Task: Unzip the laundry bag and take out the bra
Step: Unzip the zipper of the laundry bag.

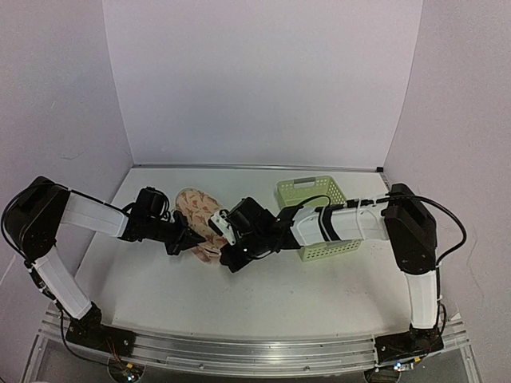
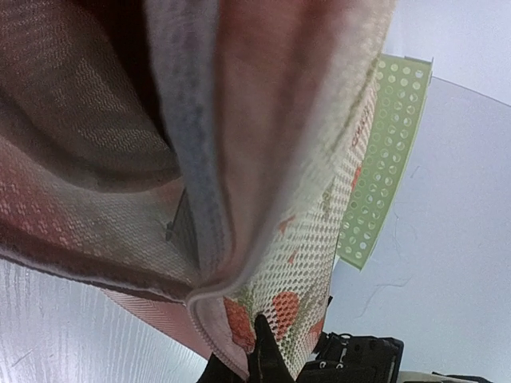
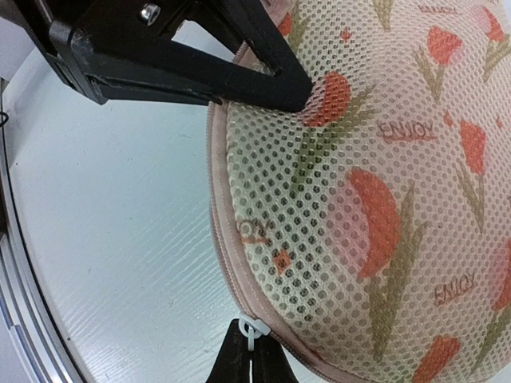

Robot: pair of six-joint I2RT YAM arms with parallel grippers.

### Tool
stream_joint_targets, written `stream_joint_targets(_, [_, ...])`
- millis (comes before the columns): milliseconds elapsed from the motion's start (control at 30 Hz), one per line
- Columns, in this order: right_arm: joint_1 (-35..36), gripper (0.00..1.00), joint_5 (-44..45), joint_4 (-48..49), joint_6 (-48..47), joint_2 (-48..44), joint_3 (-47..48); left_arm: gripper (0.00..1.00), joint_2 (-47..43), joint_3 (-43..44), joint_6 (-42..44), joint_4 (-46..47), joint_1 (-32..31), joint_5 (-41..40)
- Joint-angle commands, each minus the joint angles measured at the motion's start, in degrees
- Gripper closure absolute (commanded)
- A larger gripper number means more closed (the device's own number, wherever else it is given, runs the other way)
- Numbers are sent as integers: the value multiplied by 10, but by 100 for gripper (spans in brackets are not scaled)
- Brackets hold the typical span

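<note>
Right wrist: we see right hand (image 3: 251,347) pinched on zipper pull (image 3: 250,329); laundry bag (image 3: 359,199) seam curves away toward left hand (image 3: 239,68), clamped on bag rim.

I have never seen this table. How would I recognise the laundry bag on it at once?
On the white table, look just left of the pale green mesh basket. The laundry bag is there: a soft, rounded mesh case, beige-pink with orange-red flower prints. Unlike the stiff, plain basket, it carries a pink zipper along its edge.
</note>
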Motion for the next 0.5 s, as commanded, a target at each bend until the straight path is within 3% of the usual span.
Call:
stream_joint_targets(0, [2, 100, 25, 13, -18, -61, -36, 100, -23, 1, 51, 4, 2, 38])
stream_joint_targets(467, [-27, 100, 28, 37, -88, -131, -170, 100, -58, 70, 257, -192, 37, 113])
